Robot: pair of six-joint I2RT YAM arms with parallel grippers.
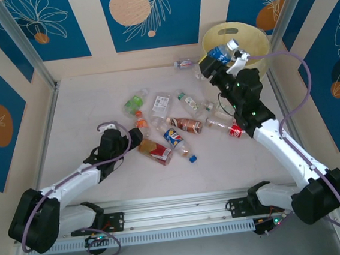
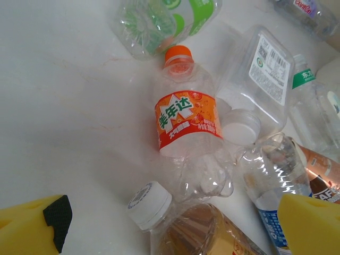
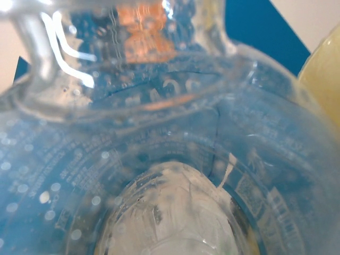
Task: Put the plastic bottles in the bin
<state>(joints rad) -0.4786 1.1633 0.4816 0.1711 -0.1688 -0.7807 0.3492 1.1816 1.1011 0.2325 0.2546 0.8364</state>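
1. One pale yellow bin (image 1: pixel 254 35) at the far right corner of the desk (image 1: pixel 84 111); two hands; about twelve plastic bottles (image 1: pixel 170 124). One gripped, one lone bottle (image 1: pixel 185 63) by the far wall, the rest heaped mid-desk.
2. In the heap: orange-label bottle (image 2: pixel 187 119), green-label bottle (image 2: pixel 164 18), brown-label bottle (image 1: pixel 186 125), red-label bottle (image 1: pixel 235 131).
3. Exact count uncertain, with clear bottles overlapping. Right wrist view just a blur of clear plastic and blue label against the lens.
4. Left hand (image 1: pixel 134 138) spread wide, gripping nothing, low beside the heap; yellow pads (image 2: pixel 32 228) flanking a white-capped bottle (image 2: pixel 151 204).
5. Right hand (image 1: pixel 223 62) clamped on a blue-label bottle (image 1: pixel 218 53), up at the bin's near rim.
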